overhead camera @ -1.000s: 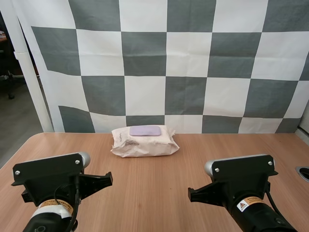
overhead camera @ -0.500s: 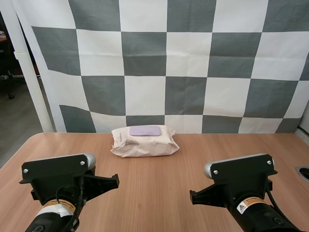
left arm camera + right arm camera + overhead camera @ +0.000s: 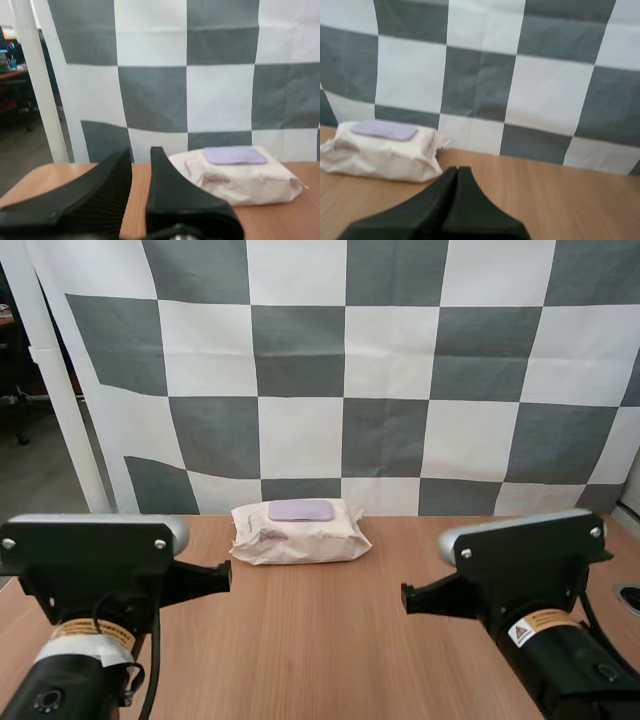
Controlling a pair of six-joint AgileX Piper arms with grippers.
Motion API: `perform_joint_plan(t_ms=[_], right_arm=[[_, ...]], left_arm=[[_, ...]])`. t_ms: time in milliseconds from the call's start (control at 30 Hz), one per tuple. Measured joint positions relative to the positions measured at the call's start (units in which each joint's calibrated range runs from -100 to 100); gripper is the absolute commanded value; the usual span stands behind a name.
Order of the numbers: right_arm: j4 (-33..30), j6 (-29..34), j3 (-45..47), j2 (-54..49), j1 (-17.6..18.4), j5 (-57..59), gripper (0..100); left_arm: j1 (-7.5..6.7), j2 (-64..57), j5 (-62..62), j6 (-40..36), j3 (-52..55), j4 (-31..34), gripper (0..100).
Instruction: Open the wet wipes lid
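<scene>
left end effector point(image 3: 141, 154): fingers slightly apart | right end effector point(image 3: 457, 169): fingers pressed together

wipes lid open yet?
No, the purple lid lies flat and shut on top of the wet wipes pack.

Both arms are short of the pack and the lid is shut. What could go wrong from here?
1. The pack lies loose on the table, with neither the left gripper nor the right gripper on it; pulling the lid may lift or drag it.
2. The lid lies flat on the soft pack, so fingers could slip off or pinch the wrapper.
3. The pack sits near the table's far edge; a forward push might shove it off.
</scene>
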Motion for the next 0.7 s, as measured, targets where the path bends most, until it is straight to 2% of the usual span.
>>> perform_joint_plan(t_ms=[233, 333, 400, 700], right_arm=[[0.79, 0.0, -13.83, -0.03, 0.0, 1.45, 0], [3.23, 0.0, -19.74, -0.03, 0.0, 7.47, 0], [5.12, 0.0, -23.94, 0.0, 0.0, 12.56, 0], [6.49, -0.28, -40.46, 0.0, 0.0, 28.22, 0]], left_arm=[[0.0, 0.0, 10.12, 0.0, -13.71, 0.04, 23], [0.0, 0.0, 16.0, 0.79, -19.48, 0.04, 13], [0.0, 0.0, 19.28, 2.02, -23.4, 0.04, 0], [0.0, 0.0, 33.84, 9.84, -38.3, 0.14, 0]])
